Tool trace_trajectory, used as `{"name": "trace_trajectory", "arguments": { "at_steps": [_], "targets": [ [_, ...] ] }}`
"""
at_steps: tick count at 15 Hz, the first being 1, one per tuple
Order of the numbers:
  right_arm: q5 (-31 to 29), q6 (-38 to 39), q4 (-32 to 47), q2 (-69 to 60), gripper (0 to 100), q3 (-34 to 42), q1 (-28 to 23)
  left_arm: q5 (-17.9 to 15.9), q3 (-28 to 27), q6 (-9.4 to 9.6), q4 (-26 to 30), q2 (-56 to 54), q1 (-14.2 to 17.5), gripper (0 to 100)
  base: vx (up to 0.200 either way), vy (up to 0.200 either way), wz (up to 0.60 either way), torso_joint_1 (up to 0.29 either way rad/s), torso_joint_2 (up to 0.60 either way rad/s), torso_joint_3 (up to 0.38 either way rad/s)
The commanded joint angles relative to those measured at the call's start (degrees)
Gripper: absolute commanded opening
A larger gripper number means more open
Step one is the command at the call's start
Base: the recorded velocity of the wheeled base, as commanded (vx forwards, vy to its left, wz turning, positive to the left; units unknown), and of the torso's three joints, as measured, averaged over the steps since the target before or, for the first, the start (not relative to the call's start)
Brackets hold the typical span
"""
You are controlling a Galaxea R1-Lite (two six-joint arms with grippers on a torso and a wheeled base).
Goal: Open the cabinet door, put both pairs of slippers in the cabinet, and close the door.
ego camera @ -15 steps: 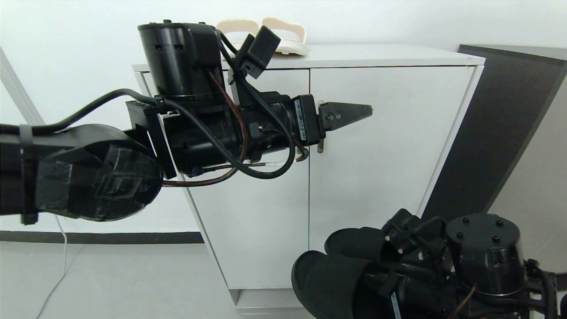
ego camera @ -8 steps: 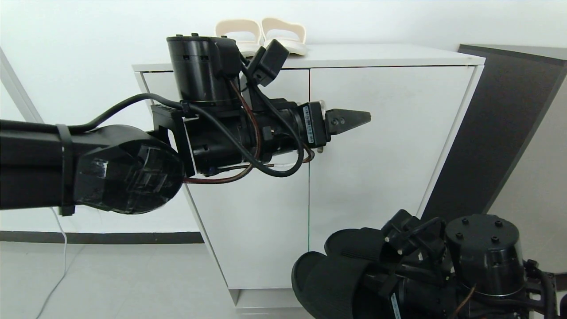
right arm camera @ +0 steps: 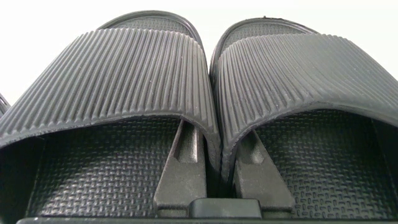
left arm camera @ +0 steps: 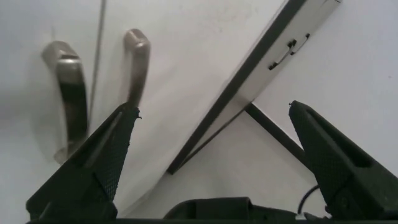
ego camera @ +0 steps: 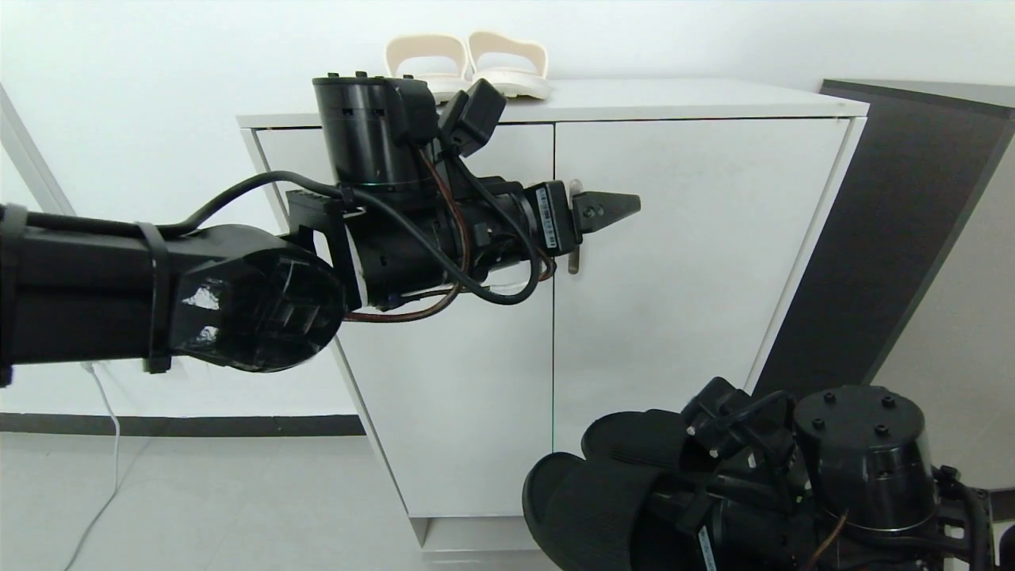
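The white cabinet (ego camera: 682, 277) stands with both doors shut, two metal handles (ego camera: 572, 258) at the middle seam. A cream pair of slippers (ego camera: 468, 63) lies on its top. My left gripper (ego camera: 610, 210) hovers open just in front of the handles, level with their upper ends. In the left wrist view its fingers (left arm camera: 93, 168) spread wide, with the handles (left arm camera: 137, 62) beyond one finger and untouched. Low on the right, my right gripper (right arm camera: 217, 168) is shut on the black pair of slippers (ego camera: 603, 476), pinching the two inner walls (right arm camera: 211, 93) together.
A dark grey panel (ego camera: 888, 238) leans along the cabinet's right side. A white wall with a dark baseboard (ego camera: 182, 426) runs behind on the left, and a thin white cable (ego camera: 103, 476) trails over the grey floor there.
My left arm has pushed in toward the cabinet, and its gripper tip has drawn leftward, closer to the handles. The right arm and the black slippers have stayed put.
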Motion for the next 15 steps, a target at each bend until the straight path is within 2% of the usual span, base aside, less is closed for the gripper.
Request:
{"name": "trace_trajectory", "arguments": {
  "at_steps": [1,4,9,10,15],
  "targets": [
    [0.00,0.10,-0.02,0.18,0,-0.01,0.03,0.45,-1.51,-0.02,-0.01,1.77,0.80,100,0.000,0.000,0.00,0.000,0.00,0.000],
    [0.00,0.02,-0.02,0.09,0,-0.01,0.03,2.20,-4.76,-0.02,0.08,5.64,1.33,100,0.000,0.000,0.00,0.000,0.00,0.000],
    [0.00,0.02,-0.02,0.18,0,-0.01,0.03,2.20,-7.31,-0.10,0.51,8.45,1.24,100,0.000,0.000,0.00,0.000,0.00,0.000],
    [0.00,0.02,-0.02,0.18,0,-0.01,0.03,2.20,-7.22,-0.02,0.51,8.45,1.24,0,0.000,0.000,0.00,0.000,0.00,0.000],
    [0.09,0.10,-0.02,0.45,0,0.16,0.12,2.20,-3.97,-0.28,0.25,6.43,1.24,0,0.000,0.000,0.00,0.000,0.00,0.000]
  ]
}}
